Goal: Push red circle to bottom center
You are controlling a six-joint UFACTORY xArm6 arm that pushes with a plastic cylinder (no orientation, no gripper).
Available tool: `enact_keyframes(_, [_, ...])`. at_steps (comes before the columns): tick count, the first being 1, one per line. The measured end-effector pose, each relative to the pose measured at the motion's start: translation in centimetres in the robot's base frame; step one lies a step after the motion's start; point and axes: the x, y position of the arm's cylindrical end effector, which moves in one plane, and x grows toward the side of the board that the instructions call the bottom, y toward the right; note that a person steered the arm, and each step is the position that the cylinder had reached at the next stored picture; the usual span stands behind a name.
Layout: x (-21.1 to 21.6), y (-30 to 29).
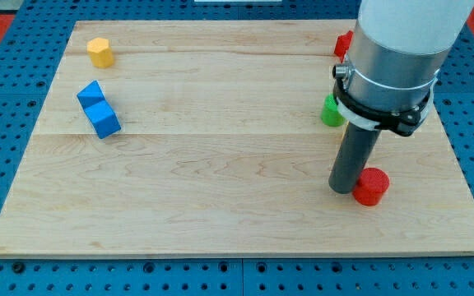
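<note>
The red circle [372,186] is a short red cylinder lying on the wooden board [220,164] at the view's lower right. My tip [342,188] is the lower end of a dark rod. It stands right against the red circle's left side, touching or nearly touching it. The arm's large grey and white body [393,57] hangs above at the view's upper right and hides part of the board behind it.
A green block [331,111] sits just left of the arm, partly hidden. Another red block [343,43] peeks out at the top right. A yellow block [99,52] is at the top left. A blue block [99,108] lies at the left.
</note>
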Motion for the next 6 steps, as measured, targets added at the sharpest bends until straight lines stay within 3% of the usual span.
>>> enact_keyframes(2, [2.4,-3.3])
enact_keyframes(3, [5.5,-1.4])
enact_keyframes(4, [4.6,7.5])
enact_keyframes(5, [2.1,11.6])
enact_keyframes(6, [1.3,8.3])
